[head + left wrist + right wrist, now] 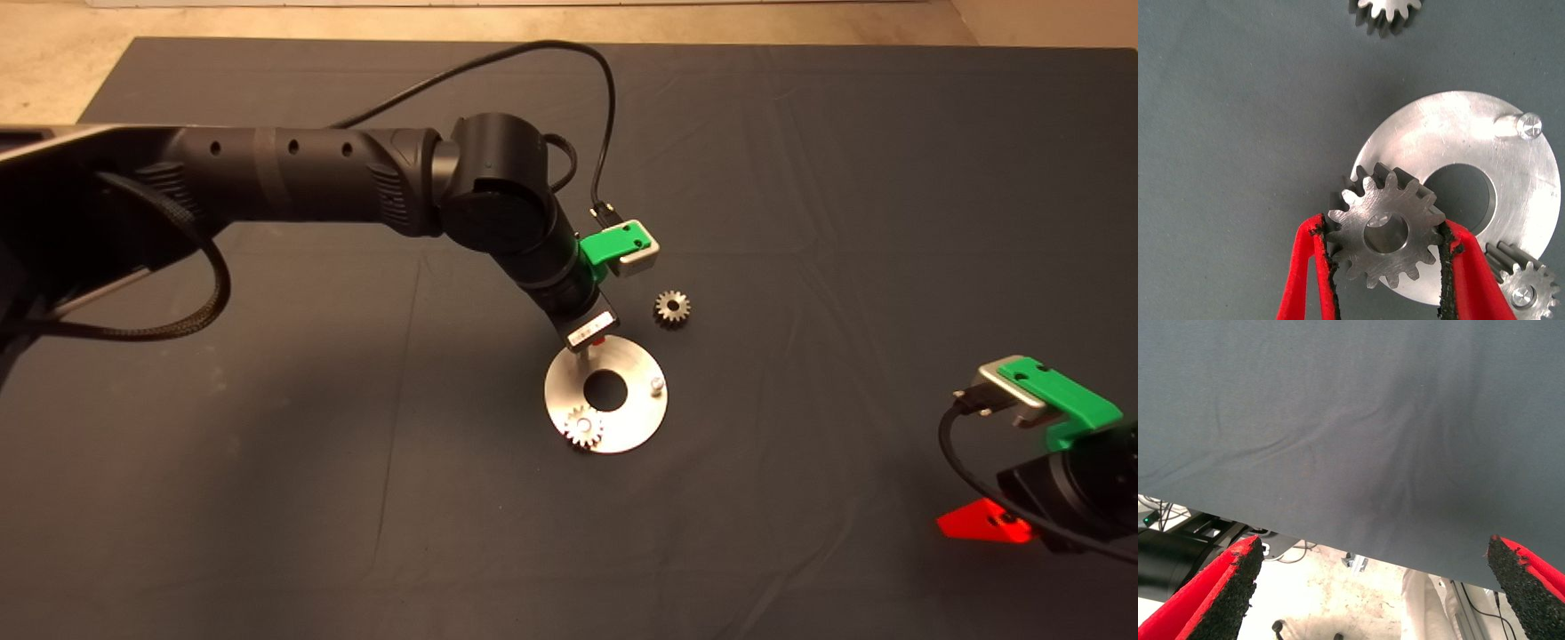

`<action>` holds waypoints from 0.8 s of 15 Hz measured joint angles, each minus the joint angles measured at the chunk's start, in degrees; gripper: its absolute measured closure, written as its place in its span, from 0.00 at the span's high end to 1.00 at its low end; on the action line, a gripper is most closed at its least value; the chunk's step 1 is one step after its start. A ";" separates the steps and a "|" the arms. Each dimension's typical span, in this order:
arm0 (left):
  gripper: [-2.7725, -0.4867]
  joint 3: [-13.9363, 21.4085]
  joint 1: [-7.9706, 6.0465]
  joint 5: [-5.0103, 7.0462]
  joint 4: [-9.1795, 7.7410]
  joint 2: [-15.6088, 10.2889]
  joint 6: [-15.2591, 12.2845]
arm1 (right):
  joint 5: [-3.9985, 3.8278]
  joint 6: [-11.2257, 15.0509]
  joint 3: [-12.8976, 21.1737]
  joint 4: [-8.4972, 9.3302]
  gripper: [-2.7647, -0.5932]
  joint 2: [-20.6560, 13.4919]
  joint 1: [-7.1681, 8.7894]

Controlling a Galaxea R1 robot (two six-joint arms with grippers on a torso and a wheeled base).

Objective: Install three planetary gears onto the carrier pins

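Held item: one planetary gear (1385, 234), silvery-grey, short teeth, central hole, clamped flat by its rim between the two black pads (1446, 267) of the left gripper (1388, 257); jaws narrow, closed on the gear. Position: over the edge of the disc (1511, 167), with the rounded top of a carrier pin (1383, 225) visible through the gear's hole; whether the gear is seated on the pin cannot be told. Disc: flat, shiny silver, large centre hole, lying on the dark mat (800, 178) of the desk near mid-mat. Second gear (584, 426): sitting on a pin at the disc's rim nearest the camera in the head view, the pin end showing in its bore in the left wrist view. Third pin (657, 385): bare, upright, on the disc's right side in the head view. Third gear (673, 308): loose, flat on the mat, just beyond the disc's upper right, apart from it. Left arm (356, 178): black, entering from the left edge, angled down over the disc's far rim, a black cable looping above it. Right gripper (1371, 587): parked at the lower right edge of the head view, well apart from the disc, jaws wide and holding nothing, over the mat's edge with floor beyond.
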 joint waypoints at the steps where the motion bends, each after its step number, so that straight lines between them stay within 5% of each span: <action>1: 0.03 -0.09 0.01 -0.06 0.02 0.00 0.63 | 0.04 0.00 0.00 0.00 0.88 -0.06 0.00; 5: 0.03 -0.33 1.89 -0.06 0.00 -0.02 1.04 | 0.00 0.00 0.00 0.02 0.88 -0.15 0.01; 12: 0.03 -0.37 2.54 -0.16 0.07 -0.09 1.74 | 0.01 0.00 0.00 0.09 0.88 -0.15 0.33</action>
